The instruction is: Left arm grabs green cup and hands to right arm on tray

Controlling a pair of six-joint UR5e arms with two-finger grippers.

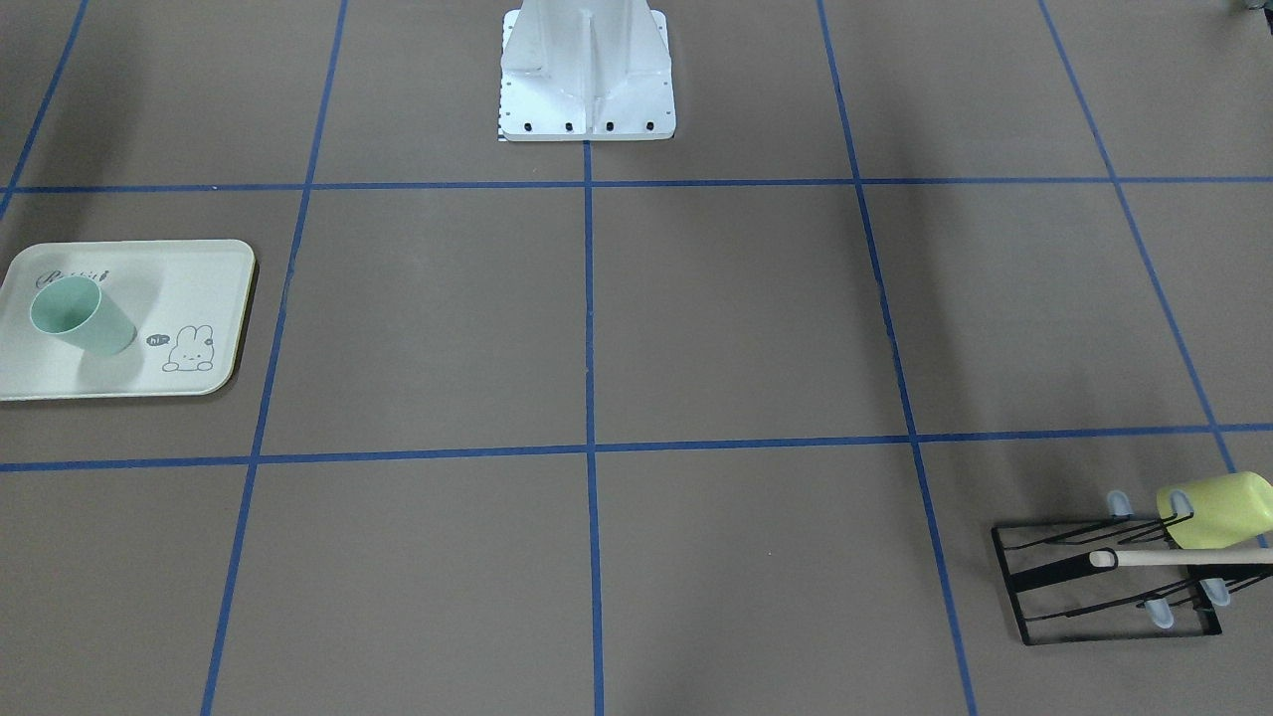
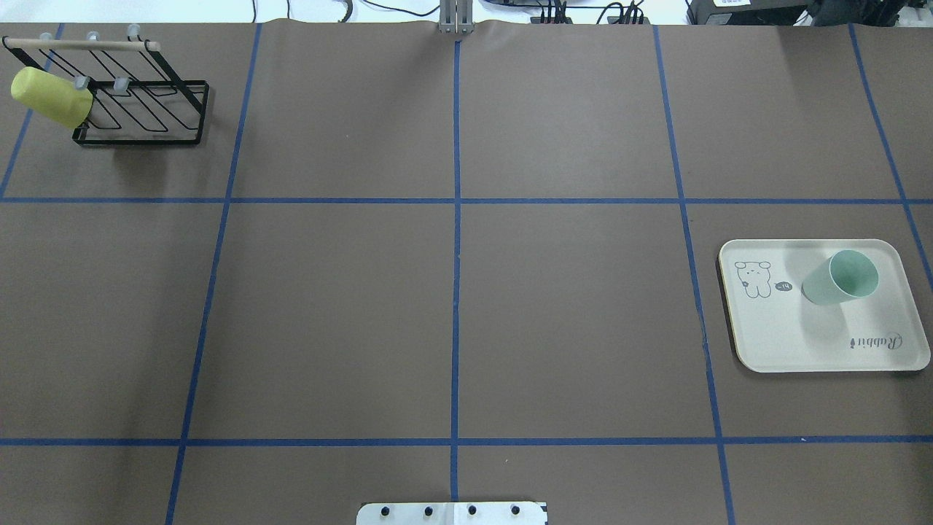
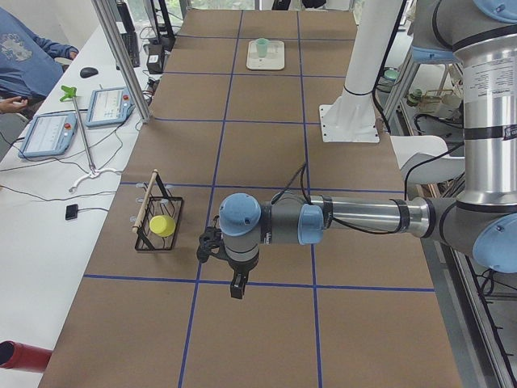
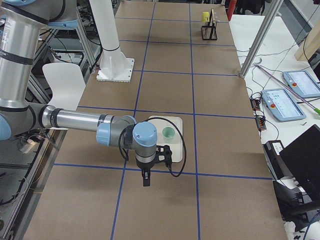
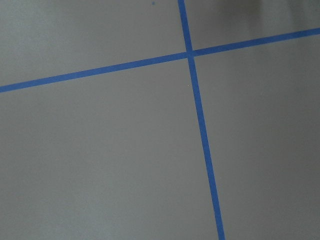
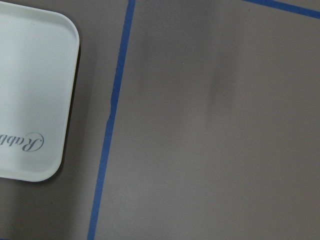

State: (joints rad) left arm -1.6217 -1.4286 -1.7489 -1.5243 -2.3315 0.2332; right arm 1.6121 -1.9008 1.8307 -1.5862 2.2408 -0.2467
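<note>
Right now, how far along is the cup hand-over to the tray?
It looks finished.
Done: the green cup stands upright on the tray, on the robot's right side.
In hand: nothing that shows. Neither the left arm nor the right arm touches the cup, and both are out of the overhead view.
Left: nothing apparent.

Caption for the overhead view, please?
Green cup upright on the tray at right; yellow cup on the rack, far left.
</note>
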